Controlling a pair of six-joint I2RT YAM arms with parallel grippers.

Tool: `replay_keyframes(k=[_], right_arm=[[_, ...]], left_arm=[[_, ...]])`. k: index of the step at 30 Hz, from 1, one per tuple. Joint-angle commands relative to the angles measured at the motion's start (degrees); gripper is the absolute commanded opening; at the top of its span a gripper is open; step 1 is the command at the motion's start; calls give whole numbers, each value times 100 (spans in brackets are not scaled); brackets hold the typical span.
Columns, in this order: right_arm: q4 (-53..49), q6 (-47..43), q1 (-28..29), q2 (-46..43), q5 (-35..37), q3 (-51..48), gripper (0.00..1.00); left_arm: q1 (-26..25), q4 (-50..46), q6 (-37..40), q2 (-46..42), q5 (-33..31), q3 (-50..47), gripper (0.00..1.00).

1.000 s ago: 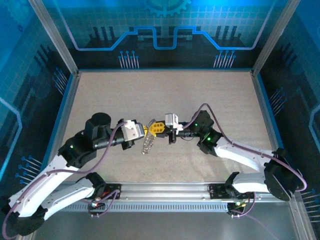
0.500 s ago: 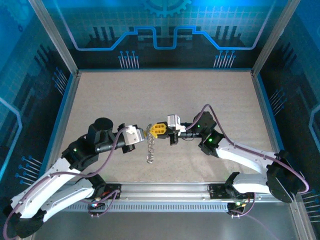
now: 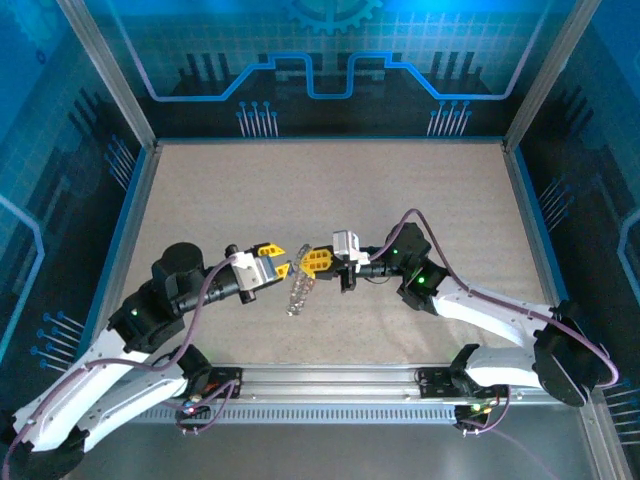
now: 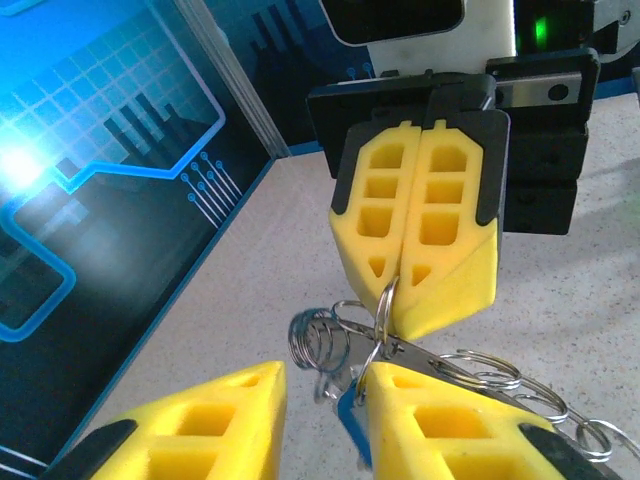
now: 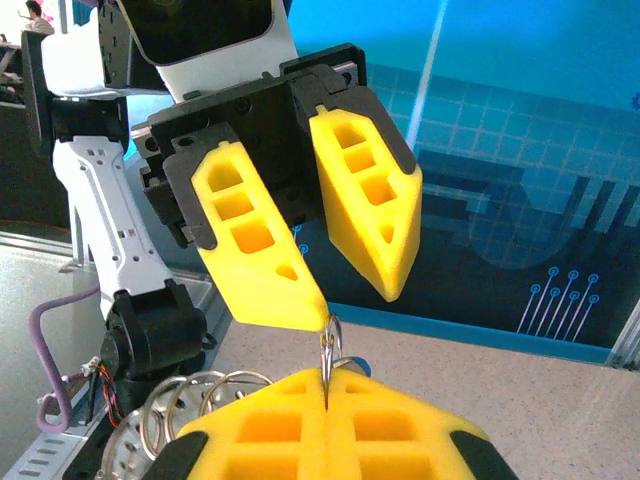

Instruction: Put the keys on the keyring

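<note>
1 left tool (image 5: 350,298), 1 right tool (image 4: 402,302), 1 keyring (image 3: 299,292), 1 blue key (image 4: 350,428).

Near the middle of the bench (image 3: 330,190), the left gripper (image 3: 284,262) sits just left of the right gripper (image 3: 304,263), tips facing and slightly apart; a loop of the keyring (image 3: 299,292) is caught between the right gripper's fingers (image 4: 470,285); the rest trails from there toward the near edge, between the two arms; a key (image 4: 350,430) lies between the left gripper's fingers (image 4: 255,400), beneath the loops.
</note>
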Motion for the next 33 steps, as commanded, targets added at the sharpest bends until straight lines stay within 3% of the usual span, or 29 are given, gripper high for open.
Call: replay_keyframes(k=[1,7,13,17,24,33], right_arm=[[41,-76,-45,-167,-137,198,0],[-109,-128,-39,-167,-150,293,0],[-136,-128,-53,-166,-141,321,0],[-37,-48,-46,-164,-83,305,0],[245,417,-77,-245,345,301,0],[381,661,-42,-169,629,339,0]], left_arm=[[9,33,25,213,241,142,25],[11,35,126,359,346,143,9],[12,20,229,262,404,68,14],[12,-12,283,259,453,64,0],[13,-269,613,222,223,-42,0],[7,-284,638,380,527,-115,0]])
